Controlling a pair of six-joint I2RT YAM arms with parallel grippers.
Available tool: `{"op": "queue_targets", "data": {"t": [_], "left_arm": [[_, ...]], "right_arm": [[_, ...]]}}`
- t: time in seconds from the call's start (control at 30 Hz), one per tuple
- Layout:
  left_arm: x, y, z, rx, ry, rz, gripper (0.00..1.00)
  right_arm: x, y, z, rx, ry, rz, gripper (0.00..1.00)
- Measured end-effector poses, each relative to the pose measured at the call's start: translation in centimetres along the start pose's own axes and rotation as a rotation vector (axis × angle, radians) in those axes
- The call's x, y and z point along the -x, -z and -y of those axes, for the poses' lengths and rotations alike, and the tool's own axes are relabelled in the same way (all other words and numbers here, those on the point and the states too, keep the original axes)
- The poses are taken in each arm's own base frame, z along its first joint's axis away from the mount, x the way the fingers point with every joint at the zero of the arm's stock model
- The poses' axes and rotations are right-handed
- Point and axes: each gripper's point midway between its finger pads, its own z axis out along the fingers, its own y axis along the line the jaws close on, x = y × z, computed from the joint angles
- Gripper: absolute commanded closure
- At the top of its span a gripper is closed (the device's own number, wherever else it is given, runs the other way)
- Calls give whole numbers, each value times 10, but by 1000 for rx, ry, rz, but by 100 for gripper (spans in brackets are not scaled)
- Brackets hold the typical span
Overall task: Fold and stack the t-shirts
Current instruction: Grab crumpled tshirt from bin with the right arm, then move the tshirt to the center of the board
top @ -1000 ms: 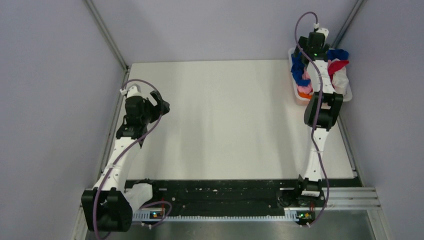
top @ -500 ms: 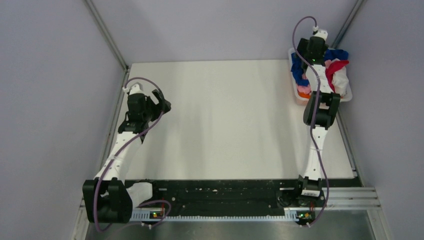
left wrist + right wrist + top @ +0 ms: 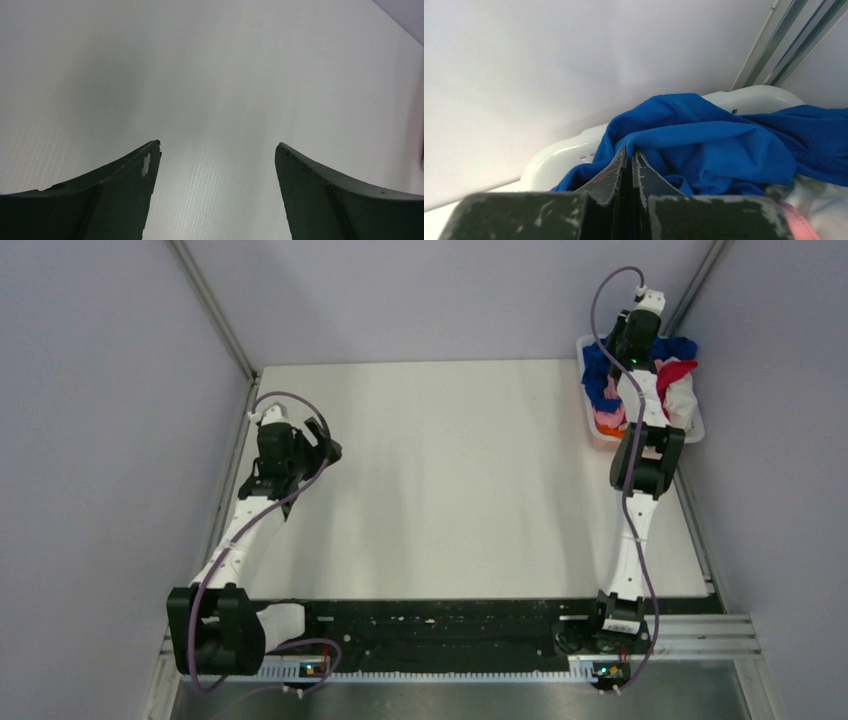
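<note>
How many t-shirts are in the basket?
5 by colour, all heaped in the basket: blue at back, magenta and white right, pink and orange near side; more may be hidden.

I see a lab test cell — bare grey walls [image 3: 90, 440] box in a white table [image 3: 450, 490]. Aluminium rail [image 3: 715, 632], lower right.

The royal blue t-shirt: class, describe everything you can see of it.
The royal blue t-shirt is soft cloth, crumpled in folds, a stitched hem showing. It lies heaped in the white plastic basket at the table's far right corner, draping its rim, over pink and white cloth. The right arm's dark fingers pinch one fold.
</note>
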Motion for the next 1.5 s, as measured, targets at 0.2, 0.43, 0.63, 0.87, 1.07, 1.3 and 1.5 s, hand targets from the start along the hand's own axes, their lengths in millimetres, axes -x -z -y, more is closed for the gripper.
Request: {"op": "queue_targets", "data": {"t": [0.2,0.43,0.63,0.87,1.07,1.3,1.5], "left_arm": [[1,2,0,0,0,3,11],[12,15,6,-19,-1,46,11],[17,23,10,-33,-2,69,10],[24,39,16,-63,-4,101,10],[25,49,20,-86,-4,110,10],[16,54,22,-113,8,85,10],[17,72,33,-174,20,99,10]], "right_arm": [[0,0,-1,25,-7,-2,100],[17,6,-12,80,-52,15,100],[107,48,-40,209,-129,132,100],[272,178,-104,531,-167,378,100],[354,342,-203,882,-96,553,100],[357,494,-299,1292,-86,582,100],[307,531,-359,1459,-110,429,100]]}}
